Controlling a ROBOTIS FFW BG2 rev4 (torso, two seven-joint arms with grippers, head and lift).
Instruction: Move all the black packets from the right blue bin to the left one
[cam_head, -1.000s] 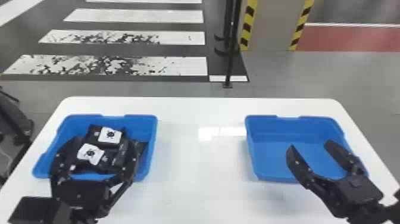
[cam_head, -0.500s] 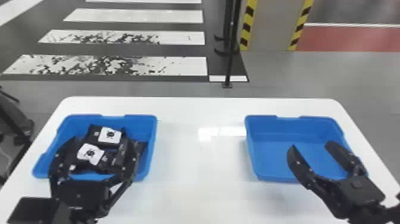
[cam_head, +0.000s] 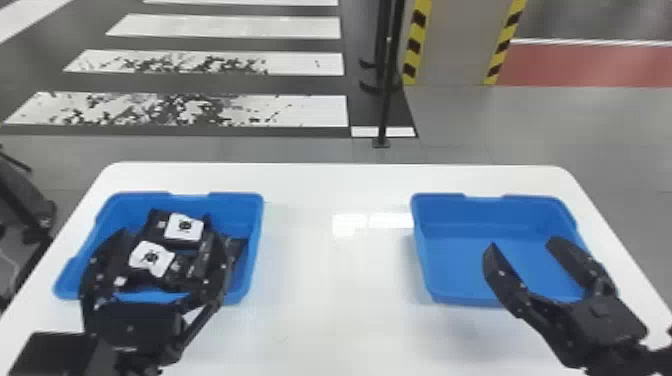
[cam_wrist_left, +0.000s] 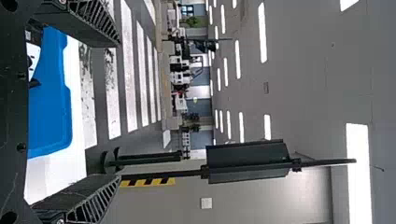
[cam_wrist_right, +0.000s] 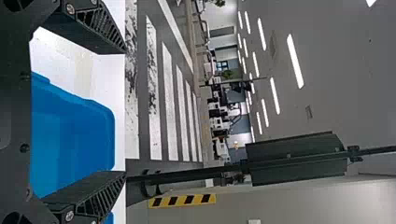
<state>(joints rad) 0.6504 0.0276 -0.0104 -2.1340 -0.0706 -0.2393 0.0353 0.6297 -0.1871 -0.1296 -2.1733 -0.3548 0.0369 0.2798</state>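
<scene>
Black packets (cam_head: 184, 227) lie in left bin (cam_head: 255, 245), probably because transfer's done; left gripper (cam_head: 167, 227), right gripper (cam_head: 521, 242): jaws wide, nothing held.

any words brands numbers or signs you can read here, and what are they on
No word, brand or number can be read.
Far white label, on a black packet in the left blue bin: a dark round mark, any print too small to read.
Near white label, on another packet there: a similar mark, likewise unreadable.
Yellow-and-black stripes on the pillar behind the table: hazard-style marking, no readable words.
</scene>
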